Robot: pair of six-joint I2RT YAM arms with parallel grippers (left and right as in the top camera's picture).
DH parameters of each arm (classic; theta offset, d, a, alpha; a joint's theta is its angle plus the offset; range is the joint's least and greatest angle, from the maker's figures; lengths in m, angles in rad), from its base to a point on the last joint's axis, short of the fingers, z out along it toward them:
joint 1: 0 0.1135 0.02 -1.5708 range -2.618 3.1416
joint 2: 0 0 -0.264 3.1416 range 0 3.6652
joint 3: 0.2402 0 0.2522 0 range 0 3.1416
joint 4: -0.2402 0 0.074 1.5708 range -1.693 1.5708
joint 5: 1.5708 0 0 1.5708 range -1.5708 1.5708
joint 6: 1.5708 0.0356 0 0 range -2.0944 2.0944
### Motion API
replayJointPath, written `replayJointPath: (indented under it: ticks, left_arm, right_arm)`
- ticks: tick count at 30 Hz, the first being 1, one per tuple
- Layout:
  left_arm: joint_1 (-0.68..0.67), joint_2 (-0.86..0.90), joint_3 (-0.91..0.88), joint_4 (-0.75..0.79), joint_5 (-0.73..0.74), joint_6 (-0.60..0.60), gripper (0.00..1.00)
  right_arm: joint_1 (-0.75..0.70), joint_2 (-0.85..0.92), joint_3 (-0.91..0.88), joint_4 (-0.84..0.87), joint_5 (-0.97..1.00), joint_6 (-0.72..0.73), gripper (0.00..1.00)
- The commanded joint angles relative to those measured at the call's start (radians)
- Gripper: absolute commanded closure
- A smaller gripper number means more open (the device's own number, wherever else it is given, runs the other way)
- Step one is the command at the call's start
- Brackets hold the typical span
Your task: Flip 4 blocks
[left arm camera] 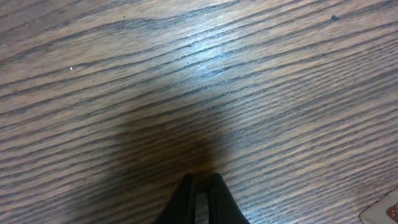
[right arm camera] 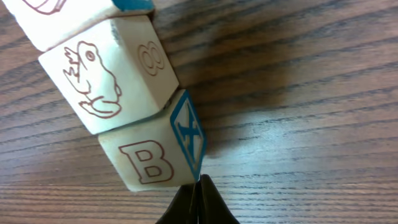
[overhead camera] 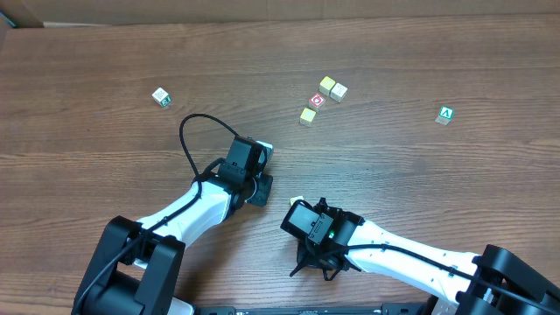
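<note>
Four pale blocks lie on the far half of the table in the overhead view: one alone point(overhead camera: 160, 96), a touching pair point(overhead camera: 326, 85) point(overhead camera: 339, 91), and one point(overhead camera: 307, 115) just below them. Both grippers are near the front centre, well short of these. My left gripper point(overhead camera: 261, 184) point(left arm camera: 200, 177) is shut and empty, pointing at bare wood. My right gripper point(overhead camera: 296, 206) point(right arm camera: 199, 180) is shut, its tips against the lower corner of a cream cube marked "B" point(right arm camera: 149, 163) with a blue "X" side.
Beside the "B" cube, a frog-and-"8" cube point(right arm camera: 106, 74) and a third cube point(right arm camera: 43, 18) form a touching row. A red-faced cube point(overhead camera: 317, 101) sits among the far blocks. A green "A" cube point(overhead camera: 445, 115) lies far right. Another cube's corner point(left arm camera: 385, 211) shows by my left gripper.
</note>
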Motion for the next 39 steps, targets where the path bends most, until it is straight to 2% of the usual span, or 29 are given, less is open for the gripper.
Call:
replayJointPath:
  ticks: [1, 20, 30, 39]
  left_arm:
    - [0.009, 0.029, -0.034, -0.036, -0.015, -0.011, 0.96]
    - [0.009, 0.029, -0.034, -0.036, -0.015, -0.011, 0.96]
    - [0.009, 0.029, -0.034, -0.036, 0.003, -0.012, 0.96]
    - [0.009, 0.029, -0.031, -0.037, 0.08, -0.039, 0.96]
  right_arm:
    - [0.003, -0.005, 0.018, 0.016, 0.018, 0.003, 0.96]
    - [0.003, -0.009, 0.022, 0.021, 0.018, -0.002, 0.96]
    - [-0.008, -0.174, 0.028, -0.056, 0.13, -0.002, 0.96]
    - [-0.037, -0.185, 0.028, -0.07, 0.134, -0.003, 0.96]
